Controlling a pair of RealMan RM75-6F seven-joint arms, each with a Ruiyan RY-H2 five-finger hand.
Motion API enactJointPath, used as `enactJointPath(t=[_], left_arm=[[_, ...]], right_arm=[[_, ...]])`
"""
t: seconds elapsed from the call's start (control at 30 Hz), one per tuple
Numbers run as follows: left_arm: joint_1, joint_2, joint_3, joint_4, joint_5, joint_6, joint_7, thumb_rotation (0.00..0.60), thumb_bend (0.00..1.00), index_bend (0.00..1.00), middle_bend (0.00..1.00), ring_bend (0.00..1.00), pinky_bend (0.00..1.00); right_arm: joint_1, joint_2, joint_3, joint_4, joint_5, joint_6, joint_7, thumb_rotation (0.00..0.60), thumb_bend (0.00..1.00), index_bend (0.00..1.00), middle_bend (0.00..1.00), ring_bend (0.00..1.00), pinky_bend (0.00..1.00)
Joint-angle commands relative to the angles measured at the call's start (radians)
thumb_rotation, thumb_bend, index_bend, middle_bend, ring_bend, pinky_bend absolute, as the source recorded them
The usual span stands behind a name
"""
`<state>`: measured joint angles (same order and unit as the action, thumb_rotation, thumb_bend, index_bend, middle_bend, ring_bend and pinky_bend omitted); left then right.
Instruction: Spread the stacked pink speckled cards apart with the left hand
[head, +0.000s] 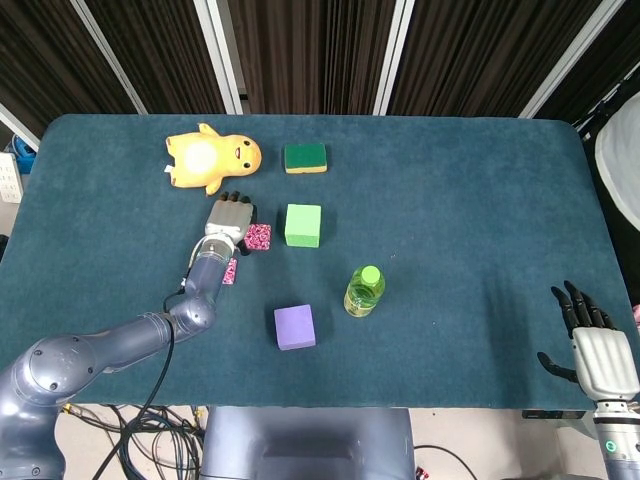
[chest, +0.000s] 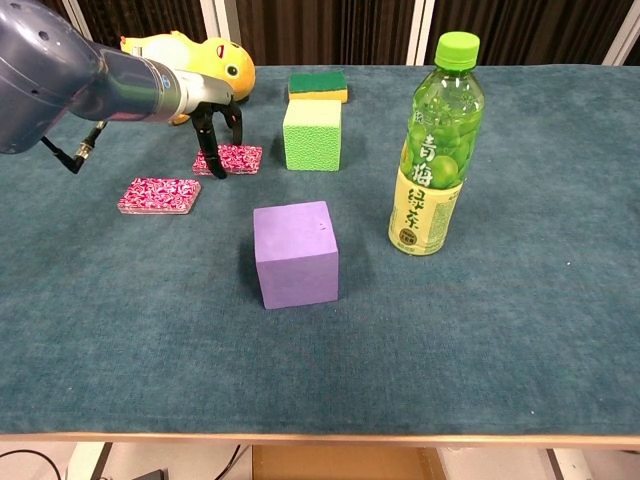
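Two pink speckled cards lie apart on the teal table. One card (chest: 240, 158) (head: 260, 237) sits just left of the light green block (chest: 312, 135). My left hand (chest: 215, 110) (head: 229, 215) stands over it with its fingers pointing down, opened around its left end, letting it go on the table. The other card (chest: 159, 195) lies nearer and to the left; in the head view it (head: 231, 271) is mostly hidden by my forearm. My right hand (head: 597, 355) hovers past the table's near right corner, fingers spread and holding nothing.
A yellow plush toy (head: 211, 157) lies behind the left hand. A green sponge (head: 305, 157) sits at the back. A purple block (head: 294, 327) and a green drink bottle (head: 364, 290) stand in the front middle.
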<state>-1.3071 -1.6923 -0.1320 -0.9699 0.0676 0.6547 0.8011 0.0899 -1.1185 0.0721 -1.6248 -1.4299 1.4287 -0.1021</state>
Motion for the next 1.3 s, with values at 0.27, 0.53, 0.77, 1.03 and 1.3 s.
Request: enactJointPath(t=[0.27,0.53,0.77,1.03,1.3], left_arm=[[0.001,0.099,0.001,-0.156,0.008,0.082,0.038,0.6,0.14,0.37,0.18,0.0,0.0],[0.066,0.303,0.016,-0.476,0.059,0.212,0.01,0.6,0.14,0.37,0.18,0.0,0.0],[0.173,0.419,0.055,-0.661,0.176,0.246,-0.087,0.6,0.1,0.36,0.18,0.0,0.0],[0.248,0.43,0.111,-0.694,0.294,0.239,-0.144,0.6,0.1,0.38,0.18,0.0,0.0],[0.279,0.357,0.115,-0.597,0.355,0.231,-0.185,0.6,0.1,0.38,0.18,0.0,0.0]], right_arm=[[0.001,0.001,-0.002,-0.003,0.001,-0.004,-0.002,0.6,0.18,0.0,0.0,0.06,0.21],[-0.003,0.003,-0.001,-0.007,0.002,0.002,-0.003,0.6,0.19,0.0,0.0,0.06,0.21],[-0.005,0.002,0.0,-0.011,0.004,0.005,-0.008,0.6,0.18,0.0,0.0,0.06,0.21],[-0.006,0.001,-0.003,-0.016,0.003,0.005,-0.017,0.6,0.19,0.0,0.0,0.06,0.21],[-0.006,0.002,-0.001,-0.015,0.007,0.004,-0.015,0.6,0.19,0.0,0.0,0.06,0.21]])
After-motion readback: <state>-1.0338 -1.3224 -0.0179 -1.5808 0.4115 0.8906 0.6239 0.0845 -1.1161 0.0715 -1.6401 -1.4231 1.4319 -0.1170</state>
